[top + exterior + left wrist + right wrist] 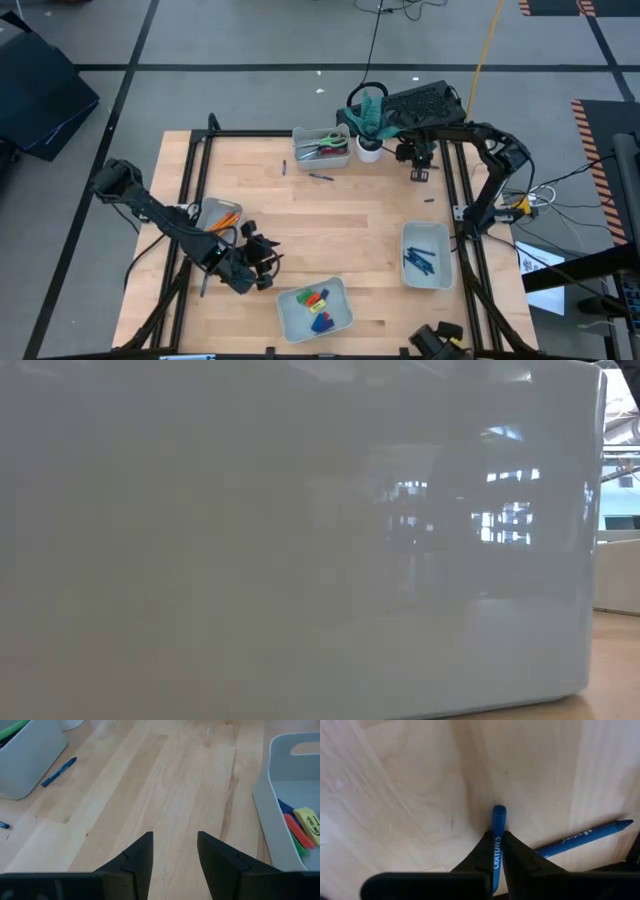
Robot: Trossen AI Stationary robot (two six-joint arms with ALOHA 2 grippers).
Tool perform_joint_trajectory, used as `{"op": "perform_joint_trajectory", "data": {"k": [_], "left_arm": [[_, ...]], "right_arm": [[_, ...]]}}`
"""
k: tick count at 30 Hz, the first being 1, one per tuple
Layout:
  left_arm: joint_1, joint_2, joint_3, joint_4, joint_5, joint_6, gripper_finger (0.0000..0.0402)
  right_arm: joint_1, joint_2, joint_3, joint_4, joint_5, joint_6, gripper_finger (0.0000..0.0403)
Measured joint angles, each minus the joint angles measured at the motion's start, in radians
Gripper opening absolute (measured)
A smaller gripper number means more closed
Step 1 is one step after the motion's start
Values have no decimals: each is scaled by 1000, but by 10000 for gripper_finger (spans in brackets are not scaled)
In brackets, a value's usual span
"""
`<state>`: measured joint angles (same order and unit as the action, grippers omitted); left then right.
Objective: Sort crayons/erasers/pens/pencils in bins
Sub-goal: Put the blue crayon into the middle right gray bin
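Your right gripper [498, 851] pinches a blue crayon [497, 842] near the table's far edge – a second crayon [585, 839] lies beside it. Your left gripper [175, 851], narrowly open, holds nothing – it waits by the near bin [265, 805]

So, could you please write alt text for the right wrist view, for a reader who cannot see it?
The right gripper is shut on a blue crayon printed with the word CRAYONS, just above the light wooden table. A second blue crayon lies flat on the wood beside the fingers.
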<state>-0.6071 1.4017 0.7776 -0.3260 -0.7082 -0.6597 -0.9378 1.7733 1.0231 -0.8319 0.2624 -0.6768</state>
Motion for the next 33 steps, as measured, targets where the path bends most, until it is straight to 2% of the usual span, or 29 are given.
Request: {"op": "perform_joint_trajectory", "data": {"k": [6, 10, 17, 25, 33], "left_arm": [[5, 0, 0, 4, 9, 0, 157], [11, 0, 0, 23, 31, 1, 157], [11, 0, 0, 72, 33, 62, 157], [11, 0, 0, 129, 31, 134, 157], [11, 1, 0, 165, 31, 133, 157]], "right_arm": [[76, -49, -5, -48, -25, 10, 23], [147, -129, -5, -81, -87, 44, 16], [335, -299, -4, -188, -90, 138, 19], [681, -498, -3, -299, -119, 359, 19], [1108, -616, -3, -383, -186, 764, 19]]}}
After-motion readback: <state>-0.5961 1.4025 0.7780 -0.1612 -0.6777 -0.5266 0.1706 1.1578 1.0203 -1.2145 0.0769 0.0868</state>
